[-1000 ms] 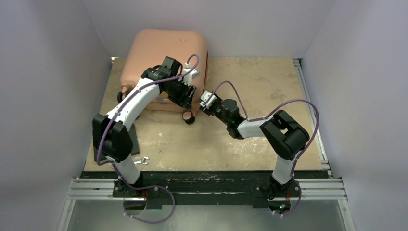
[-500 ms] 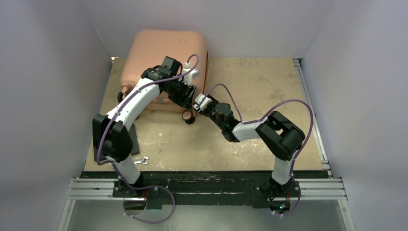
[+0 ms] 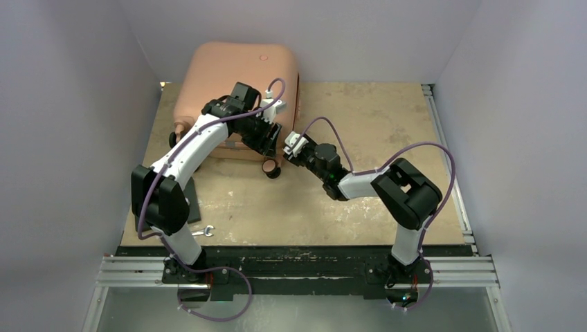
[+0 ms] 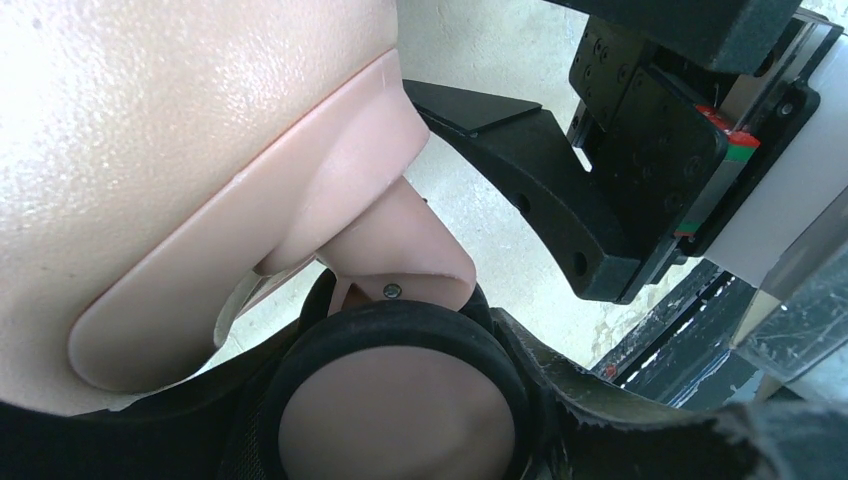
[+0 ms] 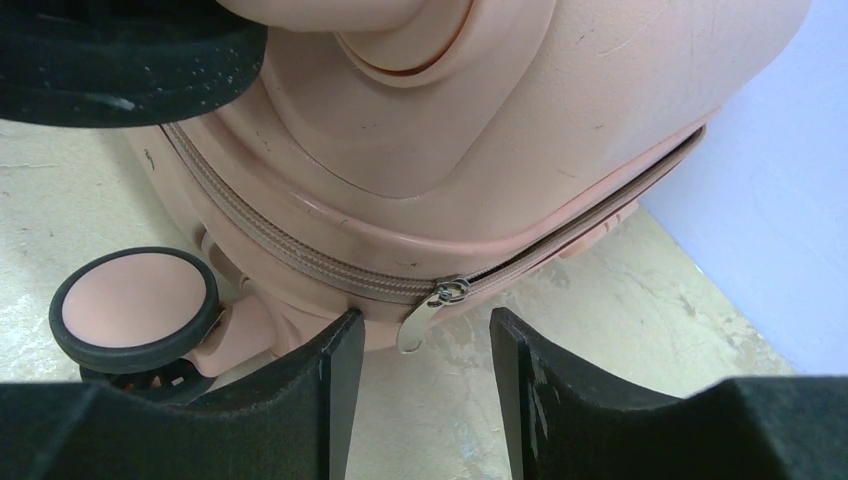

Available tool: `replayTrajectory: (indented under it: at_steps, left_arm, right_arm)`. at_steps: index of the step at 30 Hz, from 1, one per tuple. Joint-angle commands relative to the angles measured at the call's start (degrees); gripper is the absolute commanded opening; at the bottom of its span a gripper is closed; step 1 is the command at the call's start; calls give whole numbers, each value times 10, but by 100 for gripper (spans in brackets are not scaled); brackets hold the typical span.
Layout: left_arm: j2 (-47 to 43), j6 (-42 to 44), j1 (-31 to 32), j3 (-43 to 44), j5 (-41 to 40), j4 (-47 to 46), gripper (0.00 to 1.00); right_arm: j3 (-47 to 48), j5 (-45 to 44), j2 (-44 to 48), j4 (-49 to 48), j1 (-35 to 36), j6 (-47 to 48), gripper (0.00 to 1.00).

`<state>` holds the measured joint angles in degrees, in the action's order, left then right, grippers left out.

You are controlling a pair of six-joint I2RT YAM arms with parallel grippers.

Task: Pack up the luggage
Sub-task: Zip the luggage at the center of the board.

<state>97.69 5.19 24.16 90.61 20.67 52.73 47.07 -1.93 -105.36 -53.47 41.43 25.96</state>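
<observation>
Luggage [image 3: 232, 90] sits not fully zipped at the far left of the tabletop [image 3: 360, 117]. Left hand [image 4: 470, 300] is clamped around a corner wheel [image 4: 400, 400] (fingers either side of it). Right hand [image 5: 420, 370] has fingers apart, just short of the silver zipper pull [image 5: 425, 312] hanging between them, not touching.

Scuffed table [image 3: 360, 111] carries luggage [image 3: 228, 76] (plus a wrench [image 3: 205, 231]).

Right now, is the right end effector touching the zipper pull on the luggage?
Apart. The right wrist view shows the zipper pull hanging between the open fingers of the right end effector, with bare table visible on both sides of it. The luggage zipper looks nearly closed.
</observation>
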Motion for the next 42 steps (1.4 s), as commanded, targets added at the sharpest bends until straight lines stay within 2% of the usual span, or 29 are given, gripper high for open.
replayTrajectory:
  at_steps: [1,11,23,29,36,42]
  left_arm:
    - [-48,-6,-4,8,45,-56,0]
    - [-44,-9,-3,11,52,-60,0]
    - [-32,-12,-3,23,56,-58,0]
    - [-28,-14,-3,25,57,-59,0]
    - [-26,-15,-3,24,59,-61,0]
    - [-26,-15,-3,23,60,-60,0]
  right_arm:
    - [10,18,-11,16,-2,-10,54]
    - [-4,99,15,39,-49,-23,55]
    - [8,76,-6,17,-48,-28,57]
    - [19,35,-18,3,-26,-32,58]
    - [40,-91,-36,-18,0,-13,58]
    - [45,-111,-32,-14,2,7,57]
